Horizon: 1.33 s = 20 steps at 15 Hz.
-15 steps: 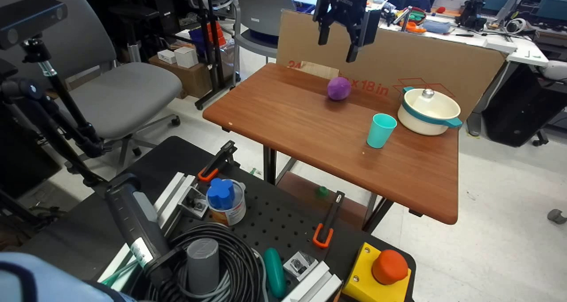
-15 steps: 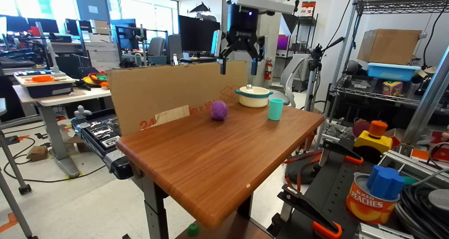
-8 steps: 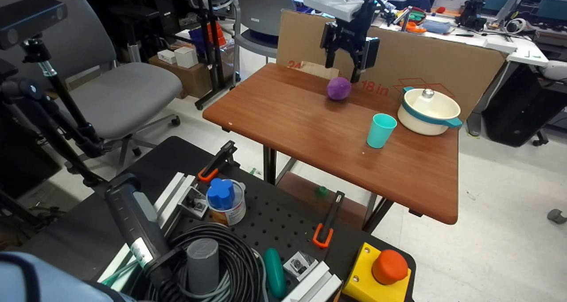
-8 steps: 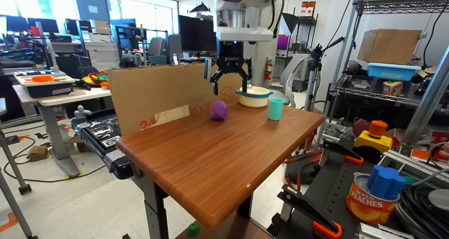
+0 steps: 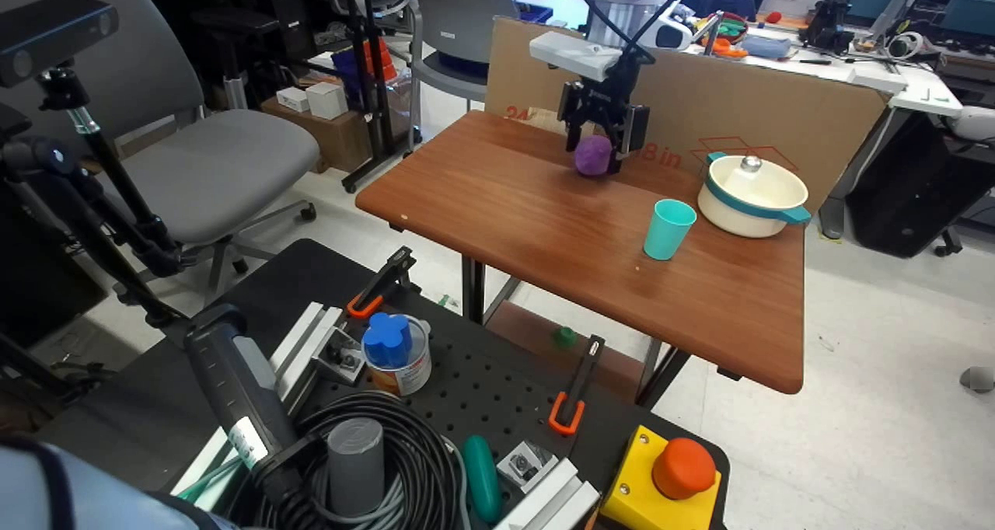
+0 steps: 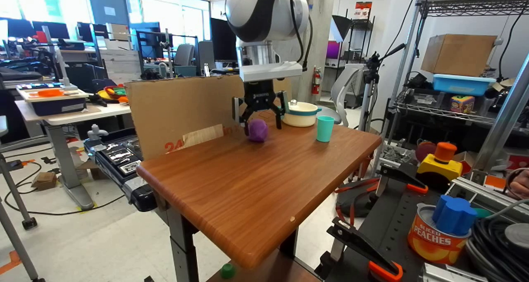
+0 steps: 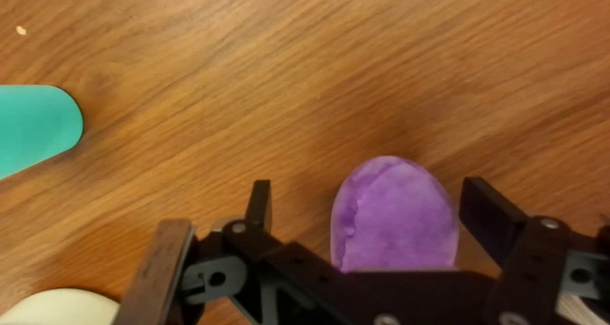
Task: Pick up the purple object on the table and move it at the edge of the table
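Note:
The purple object is a small rounded lump resting on the wooden table, near its cardboard-backed side. It shows in both exterior views, also here. My gripper points down, open, with its fingers on either side of the purple object. In the wrist view, the purple object lies between the open fingers of the gripper. It is close to the right finger, with a wider gap on the left. The gripper body hides the object's lower part there. The table fills the background.
A teal cup and a cream pot with teal handles stand on the table. A cardboard sheet stands upright behind the table. A black perforated cart with tools stands along the table's opposite side.
My gripper has come down from above the table to around the purple object, moving leftward in the exterior view with the peach can label. The fingers stay open. The purple object has not moved.

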### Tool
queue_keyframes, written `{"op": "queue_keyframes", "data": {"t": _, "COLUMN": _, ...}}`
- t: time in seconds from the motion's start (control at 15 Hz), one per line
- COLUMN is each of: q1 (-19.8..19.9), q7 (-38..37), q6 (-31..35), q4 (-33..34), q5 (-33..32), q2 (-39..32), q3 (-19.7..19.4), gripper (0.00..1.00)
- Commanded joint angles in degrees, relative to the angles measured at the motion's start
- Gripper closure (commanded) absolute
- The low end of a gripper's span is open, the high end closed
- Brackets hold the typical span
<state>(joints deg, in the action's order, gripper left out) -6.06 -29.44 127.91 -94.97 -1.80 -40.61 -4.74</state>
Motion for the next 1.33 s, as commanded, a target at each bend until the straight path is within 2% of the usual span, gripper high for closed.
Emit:
{"op": "queue_keyframes", "data": {"t": 0.0, "q1": -1.6, "q7": -0.9, "q6": -4.3, "q4": 6.8, "q5": -0.7, "q2": -4.5, "q3": -1.3, "gripper": 0.27}}
{"op": "queue_keyframes", "data": {"t": 0.27, "q1": -2.8, "q7": -0.3, "q6": -6.5, "q4": 7.6, "q5": -1.6, "q2": -3.9, "q3": -1.7, "gripper": 0.59}}
{"op": "queue_keyframes", "data": {"t": 0.47, "q1": -5.1, "q7": 0.2, "q6": -4.5, "q4": 0.8, "q5": -4.8, "q2": 2.2, "q3": -2.1, "gripper": 0.81}}
{"op": "queue_keyframes", "data": {"t": 0.67, "q1": -7.0, "q7": 2.7, "q6": -1.8, "q4": -9.2, "q5": -8.4, "q2": 10.7, "q3": -0.9, "gripper": 0.96}}
{"op": "queue_keyframes", "data": {"t": 0.73, "q1": -6.8, "q7": 5.1, "q6": -1.3, "q4": -11.9, "q5": -8.7, "q2": 12.9, "q3": 0.4, "gripper": 0.94}}
{"op": "queue_keyframes", "data": {"t": 0.87, "q1": -6.9, "q7": 8.5, "q6": -0.8, "q4": -17.9, "q5": -9.1, "q2": 17.8, "q3": 2.4, "gripper": 0.96}}
{"op": "queue_keyframes", "data": {"t": 1.07, "q1": -7.0, "q7": 11.1, "q6": 0.2, "q4": -27.3, "q5": -9.2, "q2": 23.9, "q3": 5.2, "gripper": 0.94}}
{"op": "queue_keyframes", "data": {"t": 1.27, "q1": -6.6, "q7": 10.9, "q6": 0.4, "q4": -30.5, "q5": -8.8, "q2": 23.8, "q3": 6.7, "gripper": 0.94}}
